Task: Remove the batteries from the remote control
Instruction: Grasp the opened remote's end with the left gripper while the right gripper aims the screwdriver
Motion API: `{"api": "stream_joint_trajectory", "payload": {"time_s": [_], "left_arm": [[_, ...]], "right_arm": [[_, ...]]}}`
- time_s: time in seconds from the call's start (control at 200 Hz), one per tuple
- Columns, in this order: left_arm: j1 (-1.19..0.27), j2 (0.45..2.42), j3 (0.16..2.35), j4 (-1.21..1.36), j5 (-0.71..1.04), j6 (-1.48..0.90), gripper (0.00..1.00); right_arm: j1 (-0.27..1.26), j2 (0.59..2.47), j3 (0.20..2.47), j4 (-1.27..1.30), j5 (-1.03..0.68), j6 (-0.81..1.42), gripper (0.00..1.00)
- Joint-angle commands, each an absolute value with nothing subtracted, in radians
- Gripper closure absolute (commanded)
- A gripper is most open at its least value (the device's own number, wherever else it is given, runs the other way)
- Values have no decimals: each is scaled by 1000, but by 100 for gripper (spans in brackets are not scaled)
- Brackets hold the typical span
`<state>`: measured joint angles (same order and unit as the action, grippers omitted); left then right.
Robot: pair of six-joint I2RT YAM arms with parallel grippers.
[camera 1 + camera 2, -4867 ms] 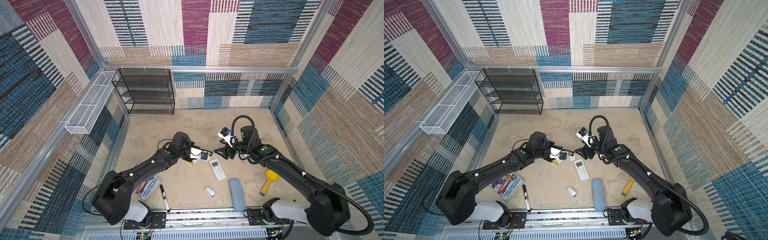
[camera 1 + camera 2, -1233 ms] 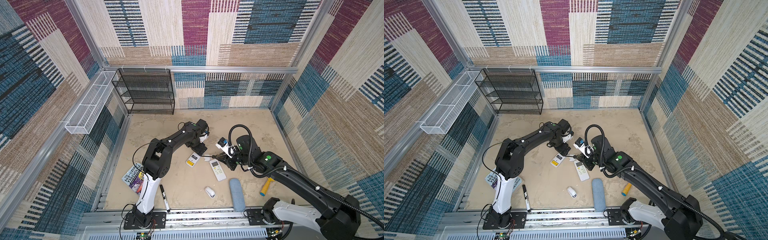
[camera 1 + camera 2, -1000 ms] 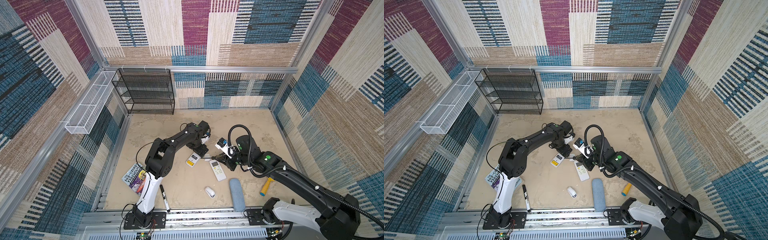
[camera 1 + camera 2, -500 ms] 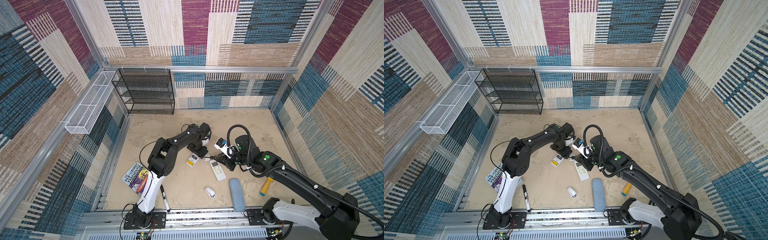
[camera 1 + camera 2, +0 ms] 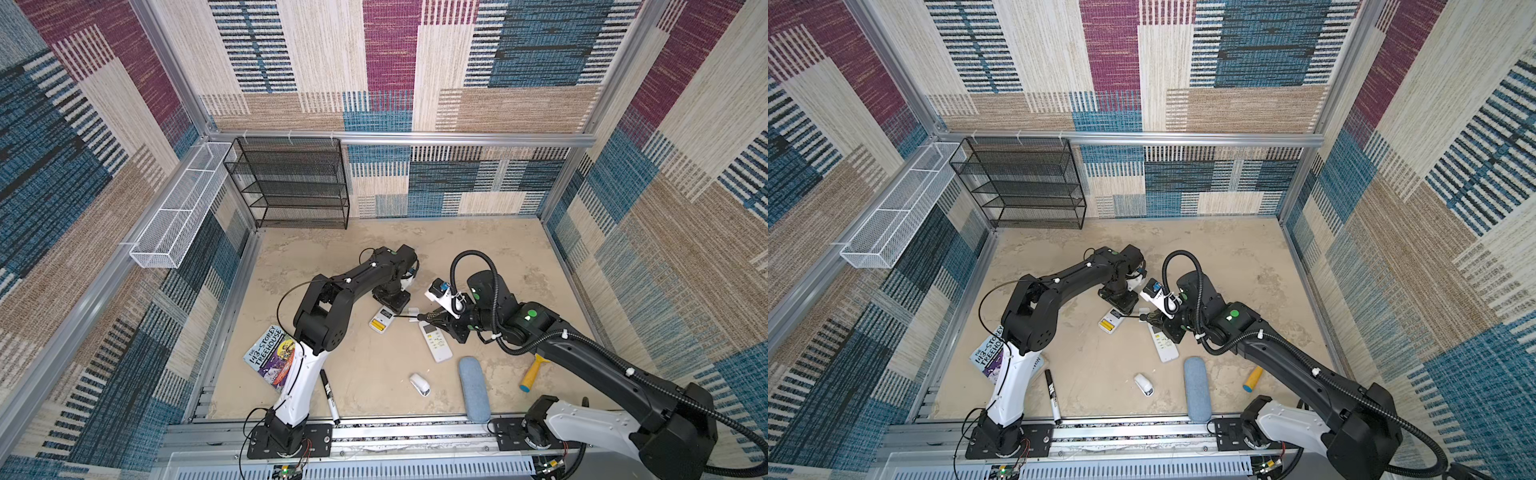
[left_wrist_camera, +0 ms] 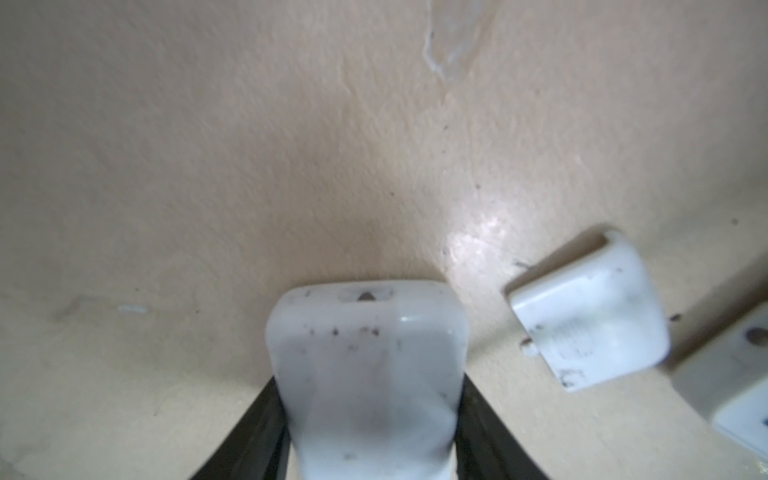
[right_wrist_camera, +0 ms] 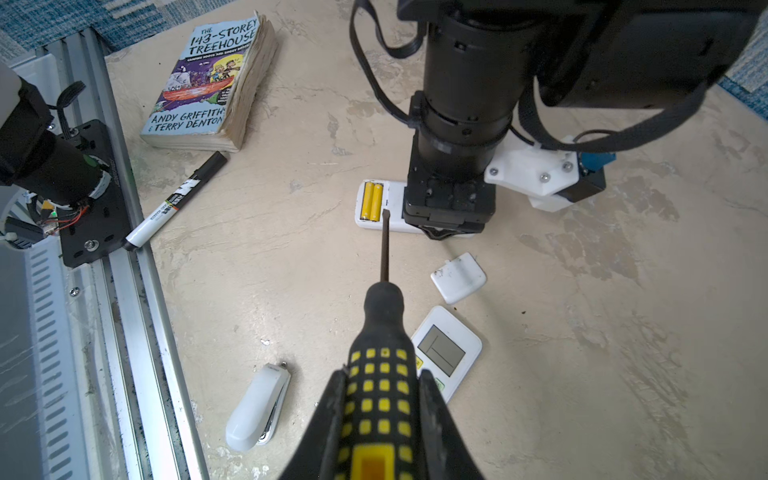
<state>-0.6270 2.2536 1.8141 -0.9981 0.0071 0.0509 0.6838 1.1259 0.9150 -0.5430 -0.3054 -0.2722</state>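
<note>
The left gripper (image 5: 392, 302) straddles the remote (image 5: 381, 320) near the middle of the table (image 5: 478, 249), hiding its 1 o'clock end in both top views. In the blurred left wrist view its fingers (image 6: 253, 436) lie against both long sides of the remote, whose battery end is cut off. Two yellow batteries (image 7: 371, 200) show side by side in the open bay at the 7 o'clock end. The right gripper (image 7: 380, 382) is clamped on a screwdriver (image 7: 382, 324), tip just beside the batteries; whether it touches is unclear. The handle covers part of a second remote (image 7: 446, 353). The cover (image 5: 413, 311) lies loose at the remote's 3 o'clock. The arms hide part of the book (image 5: 268, 353) and scraper (image 5: 532, 372). The table is mottled beige; patchwork woven walls (image 5: 390, 62) enclose it, with a black rack (image 5: 291, 183) at 11 o'clock.
</note>
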Motion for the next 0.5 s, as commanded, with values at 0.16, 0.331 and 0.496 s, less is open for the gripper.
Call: {"api": "stream_joint_trajectory", "payload": {"time_s": [0.16,0.331,0.496], "left_arm": [[-618,2243,1785,-1020,14,-16,59],[-618,2235,1775,-1027,3,-63,65],[-618,2238,1776,-1063,-35,-114,72]], "right_arm": [[755,1177,967,-582,-231,-340,100],[800,1253,1026,-641,-148,-363,100],[838,1328,1087,-671,-75,-396,100]]}}
